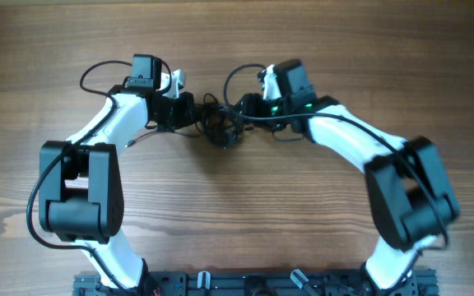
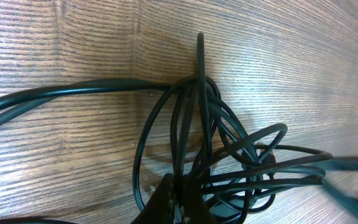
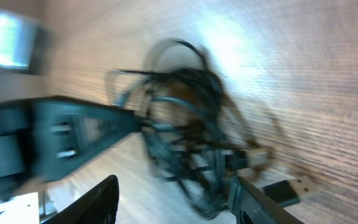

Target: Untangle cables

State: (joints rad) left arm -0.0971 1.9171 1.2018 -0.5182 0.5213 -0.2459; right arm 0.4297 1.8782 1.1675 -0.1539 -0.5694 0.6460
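The cables (image 1: pixel 220 130) are a bunch of thin black wires lying on the wooden table between my two arms. In the left wrist view the loops (image 2: pixel 229 155) spread to the right, and one strand runs straight up the frame. My left gripper (image 2: pixel 180 202) is shut on a few strands at the bunch's left side (image 1: pixel 197 115). My right gripper (image 1: pixel 241 111) is open at the bunch's right side. Its dark fingers (image 3: pixel 98 199) stand wide apart around the lower part of the blurred tangle (image 3: pixel 185 143). A silvery USB plug (image 3: pixel 291 186) lies just outside its right finger.
Thicker black arm cables (image 1: pixel 233 76) loop behind the left arm (image 1: pixel 97 74) and the right arm. The left arm's gripper body (image 3: pixel 61 137) fills the left of the right wrist view. A black frame rail (image 1: pixel 253 284) runs along the near table edge.
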